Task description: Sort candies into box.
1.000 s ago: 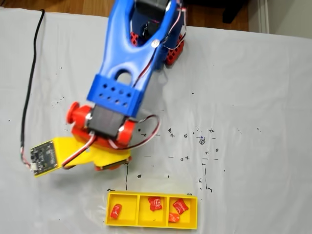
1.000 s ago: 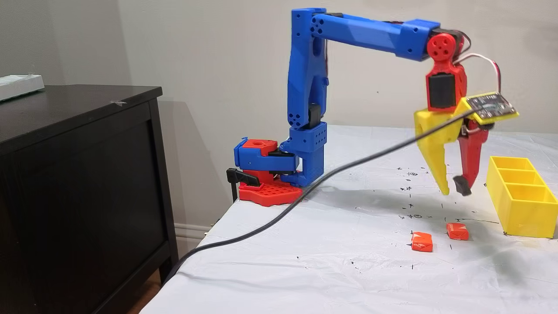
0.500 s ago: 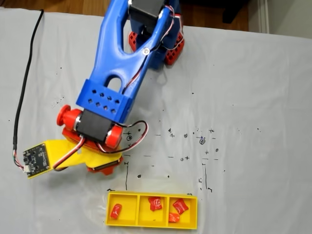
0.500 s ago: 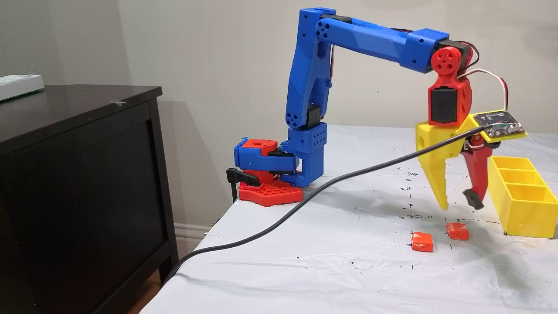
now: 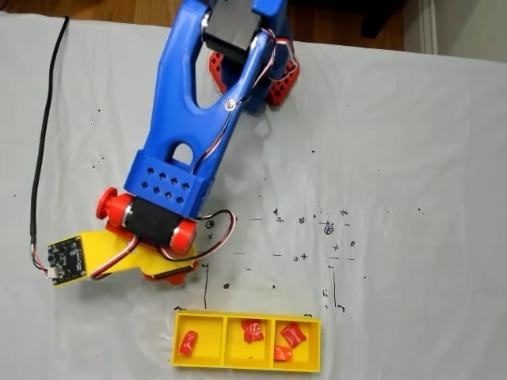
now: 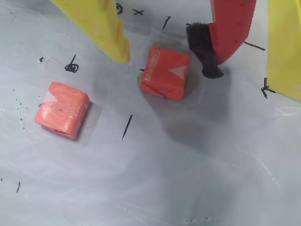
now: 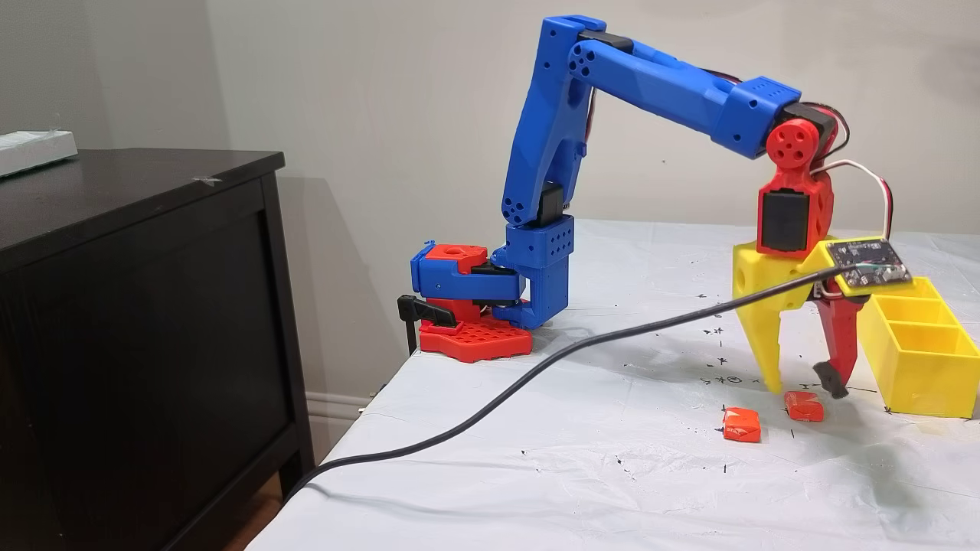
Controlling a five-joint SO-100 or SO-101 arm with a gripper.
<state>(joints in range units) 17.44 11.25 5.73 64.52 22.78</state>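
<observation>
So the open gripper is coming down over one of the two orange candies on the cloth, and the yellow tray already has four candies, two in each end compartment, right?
Not quite: the overhead fixed view shows the tray holding one candy at its left end, one in the middle and two at its right end. The rest holds: the open gripper brackets one orange candy, the other beside it.

Two orange candies (image 6: 165, 73) beside yellow box (image 7: 919, 367)

My claw (image 6: 167, 59): matt printed plastic, yellow finger ridged, red finger tipped with black rough pad. Candies (image 6: 165, 73) beside claw: glossy creased wrappers. Sheet (image 6: 188, 165) beneath: wrinkled, faintly shiny, ink-marked. Box (image 7: 919, 360) beside claw: smooth yellow plastic.
</observation>
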